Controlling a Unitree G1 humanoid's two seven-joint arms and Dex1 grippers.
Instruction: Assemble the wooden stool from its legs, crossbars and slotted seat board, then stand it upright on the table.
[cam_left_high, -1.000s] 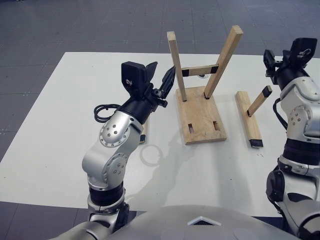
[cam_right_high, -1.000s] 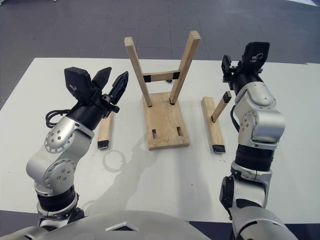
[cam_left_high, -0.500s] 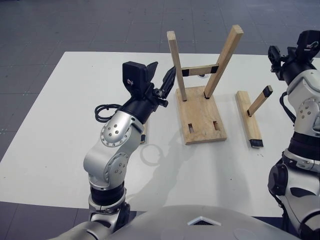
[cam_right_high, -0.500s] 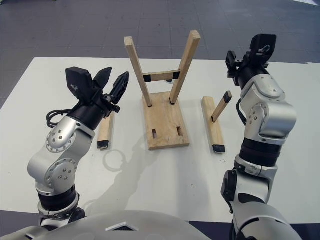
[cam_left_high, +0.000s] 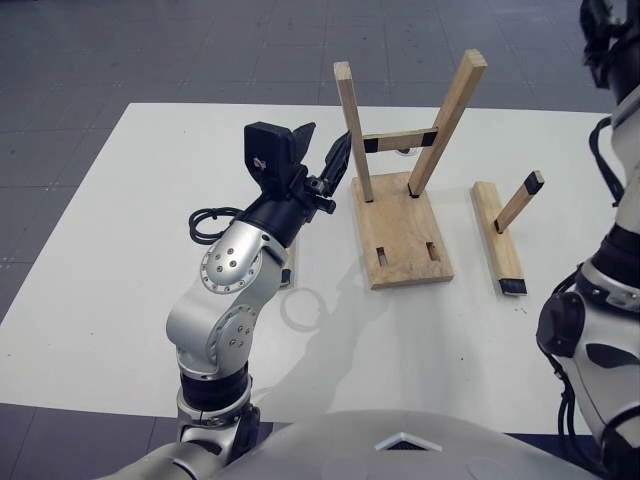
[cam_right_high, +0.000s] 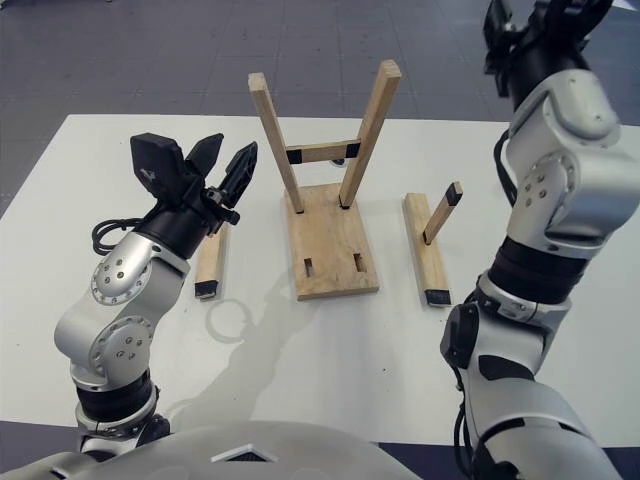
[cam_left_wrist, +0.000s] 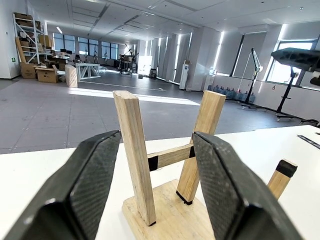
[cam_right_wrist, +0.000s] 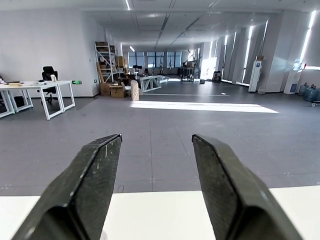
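Item: left gripper (cam_right_high: 225, 165), fingers spread wide, holding nothing, poised above the table (cam_right_high: 330, 390). Directly ahead of it and a little to its right lies the slotted seat board (cam_right_high: 335, 250). The board's slots are the only receptacles for legs here. The two far slots each hold an upright leg (cam_right_high: 277, 140), the pair joined by a crossbar (cam_right_high: 325, 153), and the two near slots (cam_right_high: 309, 267) are vacant. One loose leg (cam_right_high: 210, 262) lies beneath this gripper. Item: right gripper (cam_right_wrist: 156, 137), likewise agape and empty, raised high. Well below it lies another leg (cam_right_high: 425, 250) with a crossbar stub (cam_right_high: 441, 212) fitted. Hazards, as judged: the mounted legs lean unevenly, so a brush from the left fingers could tip them or lever them out of their slots. A leg end entered askew may jam.
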